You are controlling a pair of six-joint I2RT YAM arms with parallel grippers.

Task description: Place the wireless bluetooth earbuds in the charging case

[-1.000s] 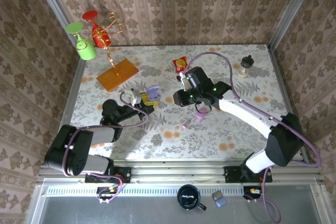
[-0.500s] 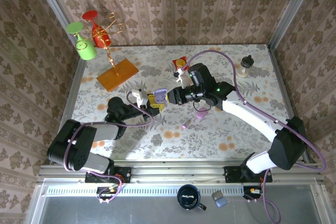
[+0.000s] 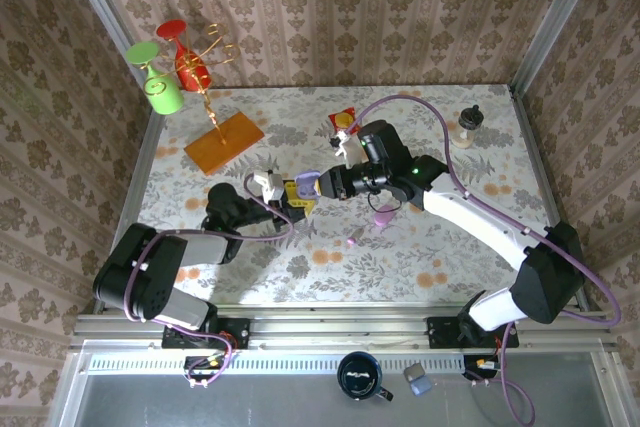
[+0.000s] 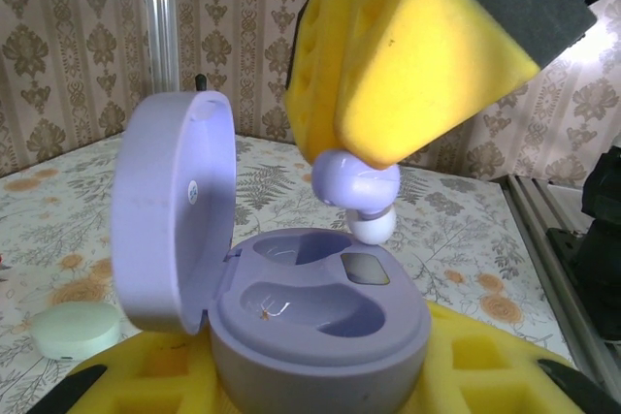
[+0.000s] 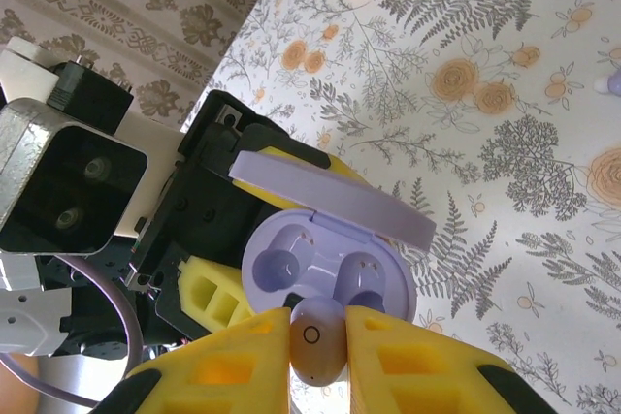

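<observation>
Mid-table over the floral tabletop (image 3: 440, 277), holds the open lilac charging case (image 4: 320, 322) clamped in the left gripper (image 3: 288, 194), both wells empty, pinches one lilac earbud (image 4: 355, 186) tight in the right gripper (image 3: 323, 184) just above a well, unseated, with a pinkish bit (image 3: 352, 241) lying loose nearer.

Robot test cell, laboratory type, dressed as a domestic room. Walls: flat panels (image 3: 350, 17) in damask wallpaper print, held by bare aluminium posts (image 3: 556, 17). Table (image 3: 420, 267): floral-print surface, aluminium rail (image 3: 340, 324) along the near edge. Fitted: left arm (image 3: 170, 257) and right arm (image 3: 470, 215) bolted at the rail, purple cable (image 3: 400, 99) looped. Props: stand of coloured glasses (image 3: 195, 62), orange board (image 3: 224, 142).
</observation>
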